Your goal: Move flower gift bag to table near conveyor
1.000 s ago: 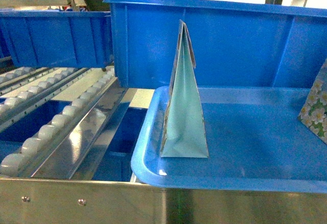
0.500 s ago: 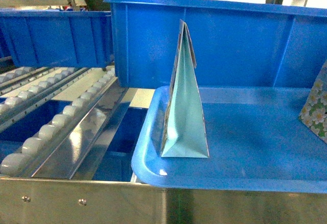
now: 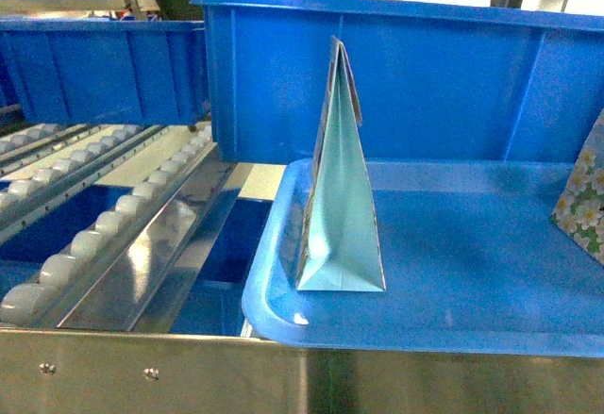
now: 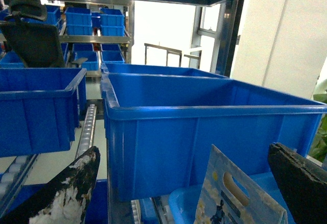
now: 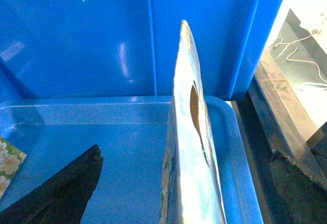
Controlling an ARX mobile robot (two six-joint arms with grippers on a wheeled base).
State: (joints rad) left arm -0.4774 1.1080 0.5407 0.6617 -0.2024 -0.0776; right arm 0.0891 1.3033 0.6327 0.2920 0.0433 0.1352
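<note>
I see both grippers open, holding nothing; right gripper [image 5: 189, 183] straddles an upright bag [image 5: 191, 147] on the blue tray [image 3: 472, 273].

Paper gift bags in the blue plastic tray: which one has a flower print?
The green bag with white flowers at the head view's right edge; the tall pale mint bag shows a plain side.

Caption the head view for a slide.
Pale green gift bag stands upright in blue tray; flower-print bag at right edge, roller conveyor to the left.
</note>
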